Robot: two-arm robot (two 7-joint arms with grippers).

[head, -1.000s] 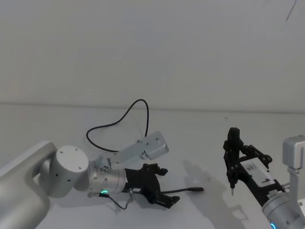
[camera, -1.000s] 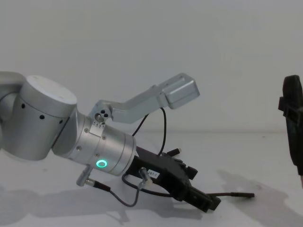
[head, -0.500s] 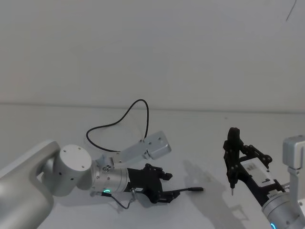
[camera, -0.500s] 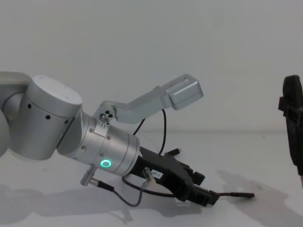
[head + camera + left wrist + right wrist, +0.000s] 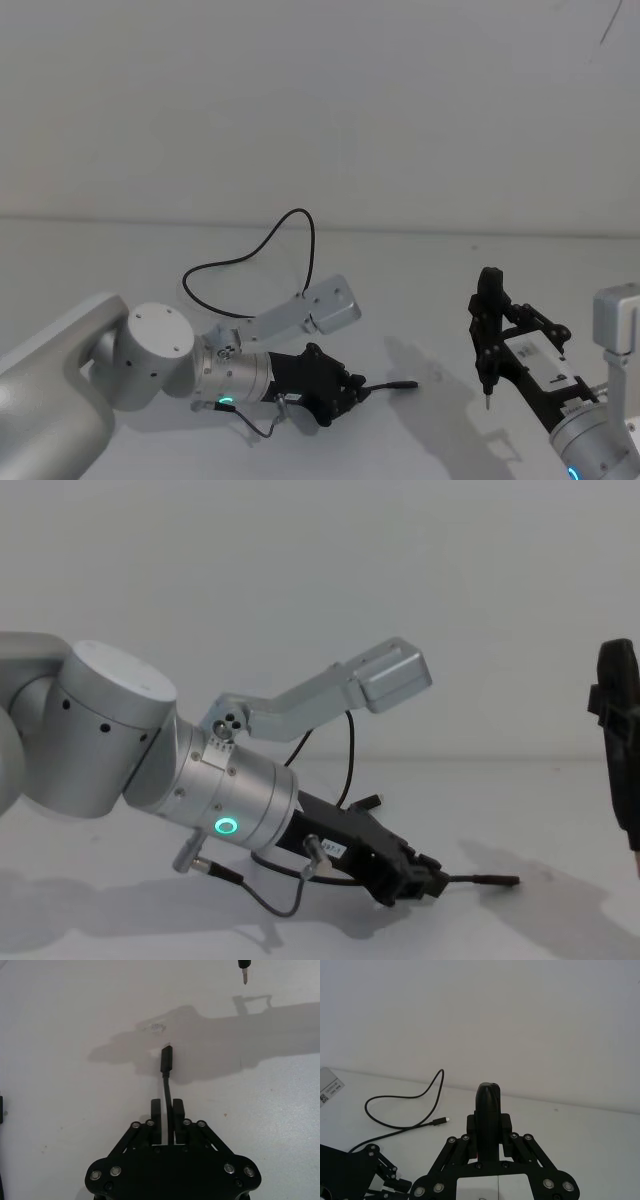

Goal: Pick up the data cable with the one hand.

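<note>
The grab looks done: the left pincer (image 5: pixel 348 388), low over the counter (image 5: pixel 450 290), is clamped on the data cable (image 5: pixel 166 1062) just behind its black plug, the rest lying curled behind, so I judge only the lift is left; the right pincer (image 5: pixel 488 1095) at right holds a black screwdriver-like tool between its fingers.

Behind the left arm's silver wrist bracket (image 5: pixel 325 305), a stretch of the data cable (image 5: pixel 265 240) is hidden. The chest view's edge cuts off the right claw (image 5: pixel 620 720).
</note>
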